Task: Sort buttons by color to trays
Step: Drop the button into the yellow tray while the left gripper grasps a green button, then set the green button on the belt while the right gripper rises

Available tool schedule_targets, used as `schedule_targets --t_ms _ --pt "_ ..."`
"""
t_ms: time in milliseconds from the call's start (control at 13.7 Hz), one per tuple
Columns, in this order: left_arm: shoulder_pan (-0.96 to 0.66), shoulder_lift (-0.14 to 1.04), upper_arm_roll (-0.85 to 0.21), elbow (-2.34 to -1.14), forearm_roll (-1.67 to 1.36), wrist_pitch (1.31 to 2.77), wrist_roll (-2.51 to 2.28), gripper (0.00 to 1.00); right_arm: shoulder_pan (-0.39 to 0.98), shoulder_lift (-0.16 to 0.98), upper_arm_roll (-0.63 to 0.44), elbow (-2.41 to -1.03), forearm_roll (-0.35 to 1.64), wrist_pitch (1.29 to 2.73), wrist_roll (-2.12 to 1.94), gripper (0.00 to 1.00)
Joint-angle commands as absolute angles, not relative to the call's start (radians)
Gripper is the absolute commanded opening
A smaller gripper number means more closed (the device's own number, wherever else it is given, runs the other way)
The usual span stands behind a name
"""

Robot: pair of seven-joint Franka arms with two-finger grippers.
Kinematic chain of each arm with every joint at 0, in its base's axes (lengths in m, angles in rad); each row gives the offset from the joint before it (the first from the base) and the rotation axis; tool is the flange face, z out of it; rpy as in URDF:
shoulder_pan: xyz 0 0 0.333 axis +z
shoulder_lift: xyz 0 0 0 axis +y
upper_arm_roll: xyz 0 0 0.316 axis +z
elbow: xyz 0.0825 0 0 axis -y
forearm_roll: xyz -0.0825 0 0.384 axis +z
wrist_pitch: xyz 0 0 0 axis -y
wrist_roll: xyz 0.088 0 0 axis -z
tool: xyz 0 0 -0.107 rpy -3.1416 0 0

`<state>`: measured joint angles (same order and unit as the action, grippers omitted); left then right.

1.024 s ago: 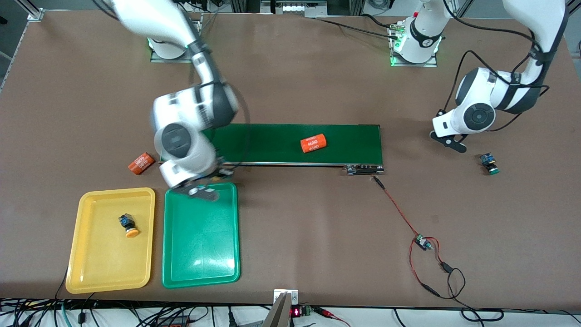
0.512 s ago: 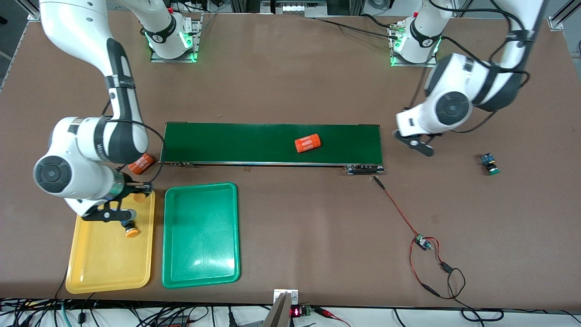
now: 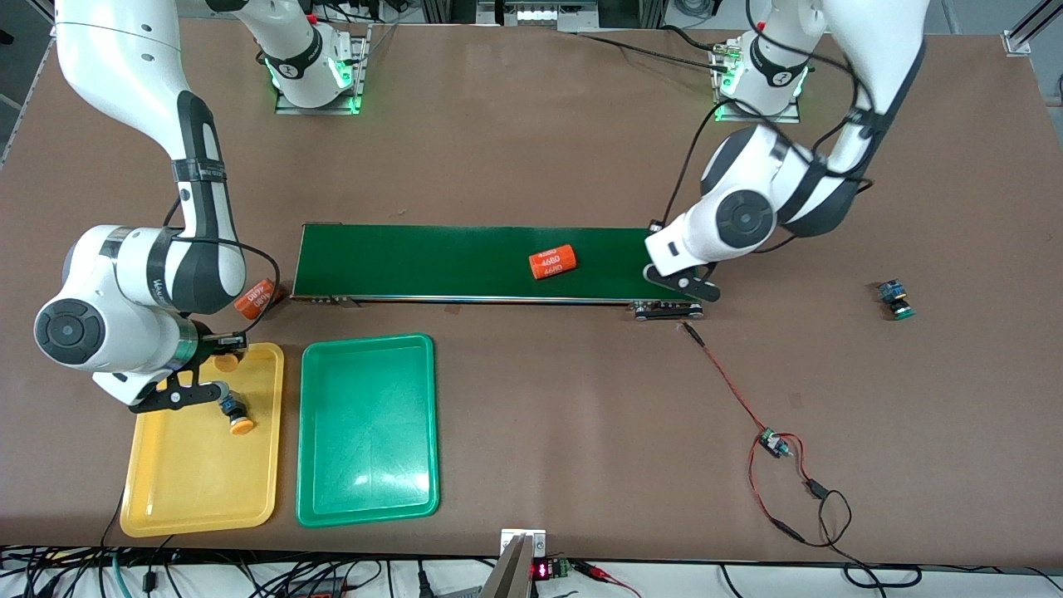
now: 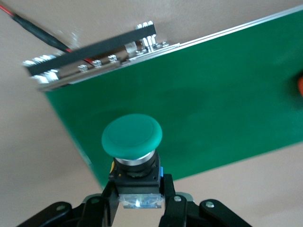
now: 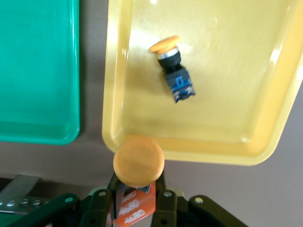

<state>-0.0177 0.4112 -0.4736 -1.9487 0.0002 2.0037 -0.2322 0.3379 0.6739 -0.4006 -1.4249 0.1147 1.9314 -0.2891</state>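
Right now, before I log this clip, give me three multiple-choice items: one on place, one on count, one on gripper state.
1. The left gripper is over:
A. the green tray
B. the conveyor belt's end
C. the yellow tray

2. Buttons lying in the yellow tray:
A. none
B. one
C. three

3. The right gripper is:
A. shut on a yellow-orange button
B. open and empty
C. shut on an orange cylinder

Key: B, the conveyor belt lies under the held green button. B, one lying button there. A, yellow-orange button between its fingers.
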Motion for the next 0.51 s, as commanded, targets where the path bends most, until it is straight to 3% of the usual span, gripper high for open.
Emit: schedule_targets --t_ms 0,146,219,293,439 --pt "-0.046 0.468 -0.465 -1.917 -0.02 2.028 -0.287 0.2 0.273 0.703 -0.384 -1.397 0.101 2.009 -0.464 0.0" --pt "-0.052 0.471 -0.466 -1.917 -0.058 2.034 -0.322 0.24 0.246 0.713 -0.383 -1.397 0.103 2.069 -0.558 0.0" --pt "-0.052 0.465 -0.468 -1.919 -0.058 2.025 -0.331 0.47 0.239 0.716 -0.383 -1.397 0.103 2.088 -0.584 0.0" --pt "-0.051 0.462 -0.477 -1.921 -0.057 2.023 -0.321 0.99 0.236 0.722 -0.383 -1.397 0.101 2.111 -0.603 0.0" --pt "-0.043 0.439 -0.495 -1.916 -0.057 2.002 -0.324 1.0 0.219 0.739 -0.383 -1.397 0.101 2.167 -0.635 0.0"
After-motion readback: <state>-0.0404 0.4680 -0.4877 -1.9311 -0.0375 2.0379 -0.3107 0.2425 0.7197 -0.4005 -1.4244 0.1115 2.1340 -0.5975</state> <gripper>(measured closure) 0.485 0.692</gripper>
